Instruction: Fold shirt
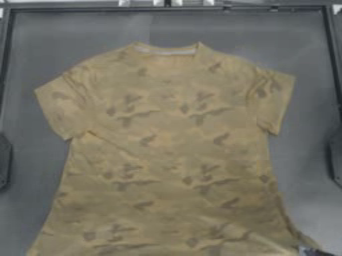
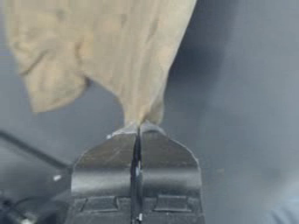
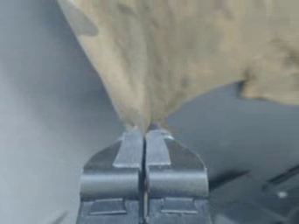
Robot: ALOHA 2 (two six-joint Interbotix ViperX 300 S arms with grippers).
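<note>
Left hand [image 2: 138, 127] pinching shirt [image 2: 105, 48] hem | right hand [image 3: 144, 127] pinching shirt hem

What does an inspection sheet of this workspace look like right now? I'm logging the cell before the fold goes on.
Surface: dark table, bare around the cloth.
Job's things: shirt spread flat, collar toward the top edge of the top view, hem running off the bottom edge.
Clutter: nothing seen.
Grippers: left pincer shut on shirt; right pincer shut on shirt, each pinching a bunched edge.
Cables: nothing seen.
Surroundings: frame rail along the table's far edge.
</note>
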